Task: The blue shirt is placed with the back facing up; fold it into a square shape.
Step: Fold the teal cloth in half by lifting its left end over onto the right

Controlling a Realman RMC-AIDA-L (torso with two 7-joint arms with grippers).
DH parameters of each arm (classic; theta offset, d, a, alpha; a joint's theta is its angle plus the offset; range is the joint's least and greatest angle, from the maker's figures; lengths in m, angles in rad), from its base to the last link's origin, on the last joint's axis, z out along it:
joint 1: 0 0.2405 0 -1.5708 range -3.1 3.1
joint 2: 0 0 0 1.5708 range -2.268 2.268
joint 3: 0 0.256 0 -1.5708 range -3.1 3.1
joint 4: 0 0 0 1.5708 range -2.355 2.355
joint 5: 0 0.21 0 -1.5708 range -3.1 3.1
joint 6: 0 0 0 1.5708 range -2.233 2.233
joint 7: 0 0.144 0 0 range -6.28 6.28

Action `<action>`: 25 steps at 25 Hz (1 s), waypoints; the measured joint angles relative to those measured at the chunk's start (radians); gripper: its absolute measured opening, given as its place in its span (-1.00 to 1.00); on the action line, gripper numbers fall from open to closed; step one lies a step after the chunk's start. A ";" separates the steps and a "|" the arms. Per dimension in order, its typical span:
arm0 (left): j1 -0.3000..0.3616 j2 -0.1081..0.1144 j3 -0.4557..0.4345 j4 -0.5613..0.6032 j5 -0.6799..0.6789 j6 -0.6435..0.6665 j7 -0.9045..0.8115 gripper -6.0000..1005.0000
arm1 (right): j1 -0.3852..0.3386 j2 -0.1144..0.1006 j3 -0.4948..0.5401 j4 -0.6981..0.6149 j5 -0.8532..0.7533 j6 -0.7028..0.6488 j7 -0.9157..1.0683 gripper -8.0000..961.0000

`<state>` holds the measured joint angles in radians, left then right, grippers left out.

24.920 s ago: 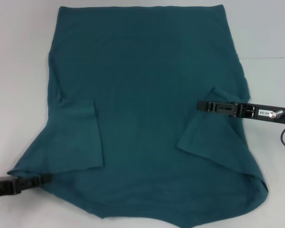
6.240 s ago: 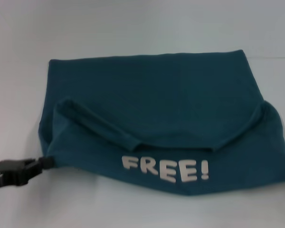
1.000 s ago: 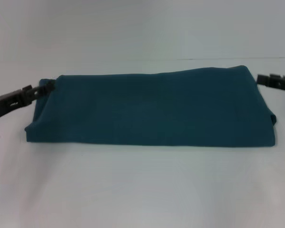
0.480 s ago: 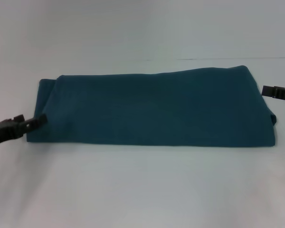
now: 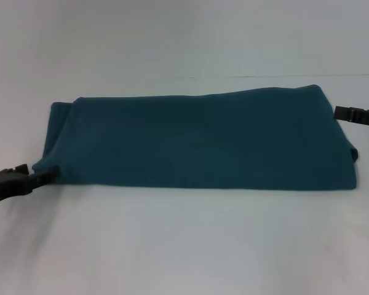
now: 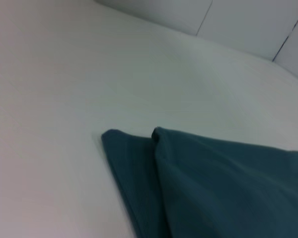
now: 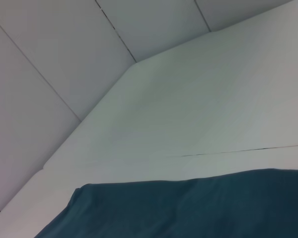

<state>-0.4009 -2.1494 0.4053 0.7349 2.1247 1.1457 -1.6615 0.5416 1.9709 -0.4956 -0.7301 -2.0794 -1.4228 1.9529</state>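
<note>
Your head camera looks forward and down from above the near edge of the worktop (image 5: 184,246), far enough back to take in the whole folded blue shirt (image 5: 203,141), with the left tool (image 5: 46,174) at the shirt's near left corner and the right tool (image 5: 338,112) by its far right corner. Your left wrist camera sits low and close beside the shirt (image 6: 213,188), facing across the shirt's left-end corners toward the back wall panels (image 6: 248,25). Your right wrist camera, also low, looks along the shirt's (image 7: 188,208) far edge toward the wall panels (image 7: 64,74). All three views share the shirt and the pale worktop around it.
</note>
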 joint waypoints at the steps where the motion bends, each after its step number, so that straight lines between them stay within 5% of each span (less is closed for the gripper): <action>1: -0.001 0.000 0.009 -0.001 0.000 -0.002 0.001 0.74 | 0.000 0.001 0.000 0.000 0.000 0.001 0.000 0.28; 20: -0.019 -0.001 0.066 0.003 0.052 -0.031 0.000 0.71 | -0.010 0.006 0.005 0.000 0.000 0.011 0.000 0.28; 25: -0.019 -0.001 0.067 0.006 0.052 -0.032 -0.002 0.09 | -0.009 0.006 0.004 0.000 -0.001 0.011 0.000 0.28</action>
<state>-0.4203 -2.1506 0.4721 0.7410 2.1767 1.1140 -1.6630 0.5321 1.9772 -0.4913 -0.7302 -2.0805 -1.4118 1.9531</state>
